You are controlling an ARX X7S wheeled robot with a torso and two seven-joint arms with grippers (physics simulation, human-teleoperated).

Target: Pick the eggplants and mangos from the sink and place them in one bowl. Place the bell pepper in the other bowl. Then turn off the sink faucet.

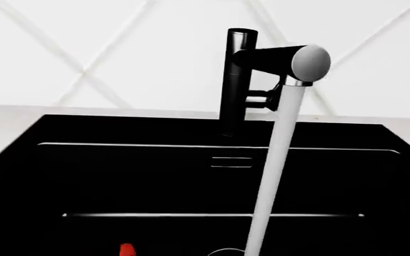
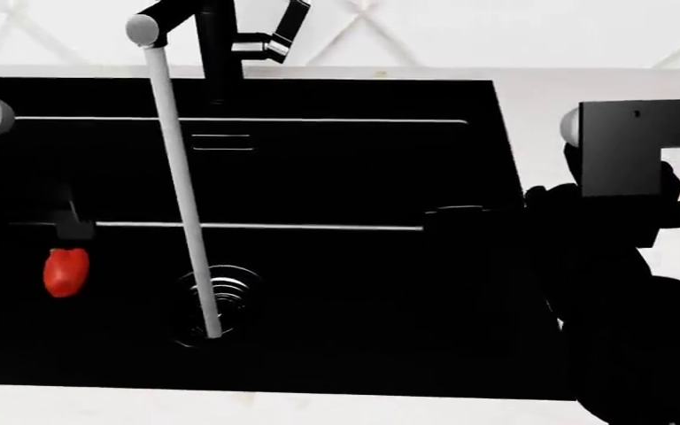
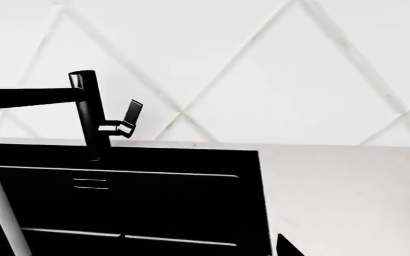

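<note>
place: kitchen | cues: black sink [image 2: 352, 159], running faucet [image 1: 242, 80], white diamond-tiled wall [image 3: 283, 69], pale countertop [image 3: 347, 181]

white wall [image 3: 276, 69] behind the counter, crossed by pale diagonal lines forming diamonds; same wall shows in the left wrist view and along the top of the head view; pale speckled counter [image 3: 347, 186] runs along the wall's foot and out to the right; narrow counter strip also at the near edge in the head view
</note>
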